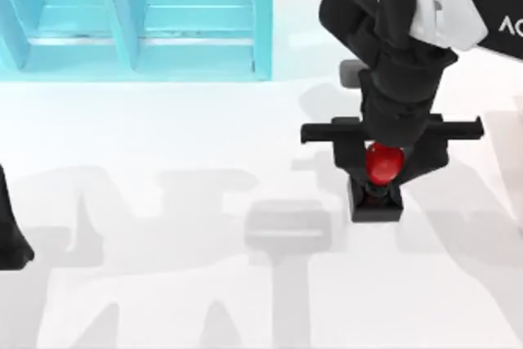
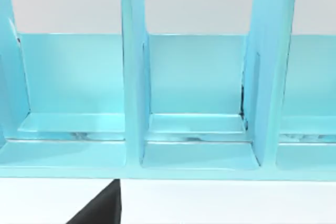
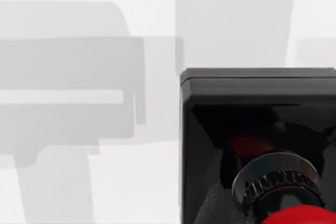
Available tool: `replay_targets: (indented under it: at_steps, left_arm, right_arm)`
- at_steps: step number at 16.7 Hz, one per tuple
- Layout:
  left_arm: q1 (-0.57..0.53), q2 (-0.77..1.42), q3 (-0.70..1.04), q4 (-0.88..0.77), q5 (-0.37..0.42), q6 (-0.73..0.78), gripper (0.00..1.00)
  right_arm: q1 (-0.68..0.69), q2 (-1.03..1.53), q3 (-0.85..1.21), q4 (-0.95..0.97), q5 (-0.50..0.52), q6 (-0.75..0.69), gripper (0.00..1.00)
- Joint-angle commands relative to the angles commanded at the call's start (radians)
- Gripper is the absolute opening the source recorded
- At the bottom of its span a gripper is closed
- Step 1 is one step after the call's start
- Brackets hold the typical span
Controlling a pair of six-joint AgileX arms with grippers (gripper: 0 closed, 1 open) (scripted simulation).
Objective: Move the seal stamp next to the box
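Right gripper [image 1: 382, 163] is down over the stamp [image 1: 377, 194] on the table [image 1: 163, 202], right of centre, its fingers pinching the red knob. The stamp sits well apart from the blue box [image 1: 139, 18] at back left. Left arm [image 1: 10, 234] parked at the left edge.

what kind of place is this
Likely a rendered tabletop test scene, not a real room: a plain white table, a light blue box with open compartments, and a seal stamp beneath the right gripper.
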Motion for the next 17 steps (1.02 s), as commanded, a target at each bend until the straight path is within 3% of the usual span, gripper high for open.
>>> replay_targets:
  at_steps: [11, 17]
  left_arm:
    - [0.0, 0.0, 0.0, 0.0, 0.0, 0.0, 1.0]
    - [0.0, 0.0, 0.0, 0.0, 0.0, 0.0, 1.0]
  right_arm:
    - [-0.424, 0.271, 0.745, -0.452, 0.005, -0.416, 0.0]
    - [-0.505, 0.305, 0.85, -0.524, 0.003, -0.496, 0.0]
